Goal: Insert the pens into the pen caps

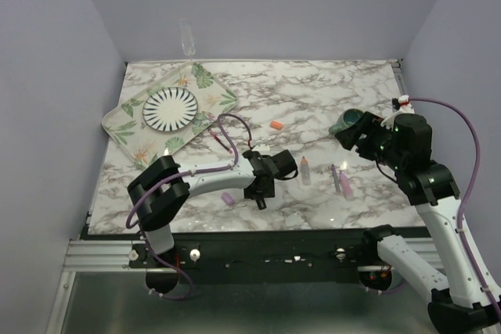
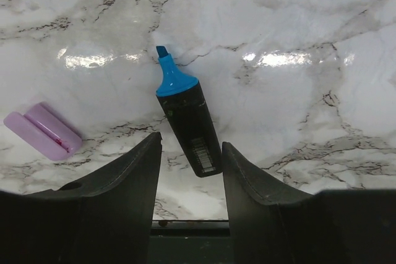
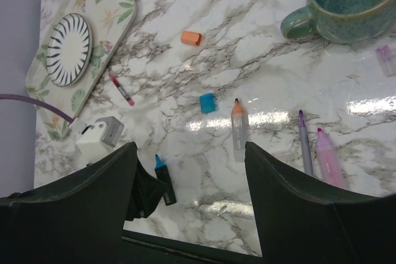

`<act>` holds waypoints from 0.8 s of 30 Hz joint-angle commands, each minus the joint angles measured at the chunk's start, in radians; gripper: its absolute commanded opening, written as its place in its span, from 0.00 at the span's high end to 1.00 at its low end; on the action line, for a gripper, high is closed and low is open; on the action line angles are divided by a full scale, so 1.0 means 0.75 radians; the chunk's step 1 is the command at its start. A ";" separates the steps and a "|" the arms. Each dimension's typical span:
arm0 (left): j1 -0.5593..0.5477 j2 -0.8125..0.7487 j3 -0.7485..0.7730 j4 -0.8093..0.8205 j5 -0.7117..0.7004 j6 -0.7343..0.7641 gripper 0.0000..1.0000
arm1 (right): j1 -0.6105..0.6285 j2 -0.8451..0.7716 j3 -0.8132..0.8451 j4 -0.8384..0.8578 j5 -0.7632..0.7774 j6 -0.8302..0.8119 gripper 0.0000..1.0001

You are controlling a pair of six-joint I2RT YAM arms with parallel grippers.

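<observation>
A black pen with a blue tip [image 2: 189, 122] lies flat on the marble. Its rear end sits between the fingers of my left gripper [image 2: 192, 143], which is open with gaps on both sides. A light purple cap [image 2: 43, 131] lies to its left. My right gripper [image 3: 190, 149] hangs open and empty high above the table, near the mug. Below it lie the blue cap [image 3: 208, 102], the orange cap [image 3: 191, 38], the grey pen with an orange tip [image 3: 239, 129], a thin purple pen [image 3: 304, 143], a pink pen [image 3: 328, 161] and a thin red pen [image 3: 121, 88].
A teal mug [image 3: 352, 4] stands at the right with a small pale lilac piece [image 3: 385, 60] beside it. A leaf-patterned tray [image 1: 205, 84] holding a striped plate [image 1: 170, 108] sits at the back left. A clear strip is on the wall behind the table.
</observation>
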 commanded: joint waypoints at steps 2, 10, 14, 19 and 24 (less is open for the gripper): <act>-0.008 0.065 -0.040 0.045 -0.029 0.002 0.47 | 0.005 -0.028 -0.026 0.017 -0.006 -0.032 0.22; -0.006 0.114 -0.100 0.150 -0.026 0.037 0.54 | 0.005 -0.055 -0.059 0.064 -0.063 -0.042 0.22; -0.006 0.118 -0.110 0.149 -0.033 0.053 0.69 | 0.005 -0.059 -0.063 0.062 -0.070 -0.044 0.22; -0.004 0.053 -0.102 0.145 -0.053 0.106 0.98 | 0.005 -0.071 -0.098 0.099 -0.125 -0.034 0.22; 0.000 -0.090 -0.075 0.158 -0.126 0.174 1.00 | 0.003 -0.065 -0.171 0.170 -0.198 0.082 0.22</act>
